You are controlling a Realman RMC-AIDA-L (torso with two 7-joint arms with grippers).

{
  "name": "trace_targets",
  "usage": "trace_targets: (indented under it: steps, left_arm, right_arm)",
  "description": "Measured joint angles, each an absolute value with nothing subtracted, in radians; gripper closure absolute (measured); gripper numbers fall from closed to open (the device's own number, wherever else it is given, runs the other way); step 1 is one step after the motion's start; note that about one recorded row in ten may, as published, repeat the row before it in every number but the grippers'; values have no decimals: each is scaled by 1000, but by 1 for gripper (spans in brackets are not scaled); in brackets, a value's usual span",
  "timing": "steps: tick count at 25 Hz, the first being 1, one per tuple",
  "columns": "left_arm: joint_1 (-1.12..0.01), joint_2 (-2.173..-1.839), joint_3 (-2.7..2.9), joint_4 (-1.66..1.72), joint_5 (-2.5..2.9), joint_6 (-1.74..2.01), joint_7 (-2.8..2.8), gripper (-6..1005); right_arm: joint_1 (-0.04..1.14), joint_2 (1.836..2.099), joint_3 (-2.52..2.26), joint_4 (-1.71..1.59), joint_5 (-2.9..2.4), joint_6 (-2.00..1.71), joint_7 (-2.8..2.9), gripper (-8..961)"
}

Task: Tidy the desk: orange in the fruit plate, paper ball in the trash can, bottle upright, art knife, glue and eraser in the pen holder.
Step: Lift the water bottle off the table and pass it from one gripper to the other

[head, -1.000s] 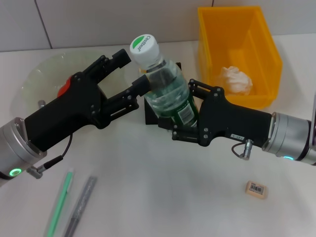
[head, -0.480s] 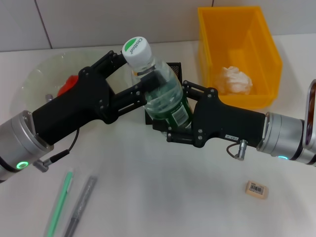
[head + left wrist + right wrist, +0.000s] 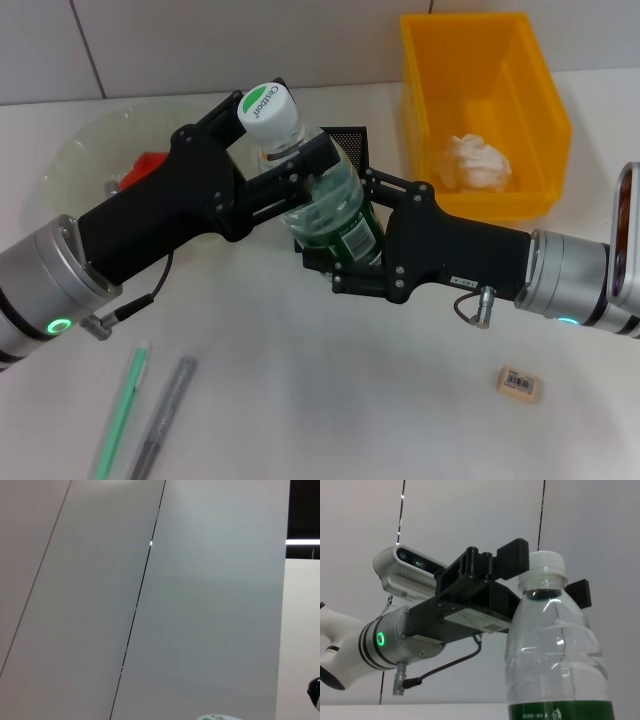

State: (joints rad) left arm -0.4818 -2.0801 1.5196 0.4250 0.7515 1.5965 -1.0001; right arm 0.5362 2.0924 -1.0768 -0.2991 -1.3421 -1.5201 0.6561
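A clear bottle [image 3: 325, 205] with a white and green cap [image 3: 268, 108] and a green label is held tilted above the desk. My right gripper [image 3: 338, 250] is shut on its lower body. My left gripper [image 3: 272, 138] is at its neck, one finger on each side just under the cap, still open. The right wrist view shows the bottle [image 3: 555, 655] with the left gripper [image 3: 547, 575] straddling its neck. The eraser [image 3: 519, 383] lies at the front right. A green stick [image 3: 120, 410] and a grey stick [image 3: 160, 420] lie at the front left.
A glass plate [image 3: 75, 150] at the back left holds an orange-red thing [image 3: 140, 168]. A yellow bin [image 3: 520, 60] at the back right holds a paper ball [image 3: 472, 162]. A black mesh pen holder [image 3: 347, 135] stands behind the bottle.
My left gripper has moved in from the left and its fingers now straddle the bottle's neck. My right gripper has carried the bottle a little to the left.
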Motion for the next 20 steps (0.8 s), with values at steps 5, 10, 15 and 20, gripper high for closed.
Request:
trace_targets:
  steps: [5, 10, 15, 20]
  left_arm:
    - [-482, -2080, 1524, 425, 749, 1591, -999, 255]
    - [-479, -2080, 1524, 425, 738, 1586, -999, 262]
    - [-478, -2080, 1522, 425, 738, 1585, -990, 268]
    - [-477, -2080, 1520, 425, 738, 1585, -986, 275]
  right_arm:
    - [537, 2092, -1077, -299, -1342, -1520, 655, 184]
    - [539, 2092, -1077, -299, -1342, -1520, 655, 184]
    - [539, 2092, -1077, -299, -1342, -1520, 655, 184]
    - [540, 2092, -1077, -299, -1342, -1519, 655, 184]
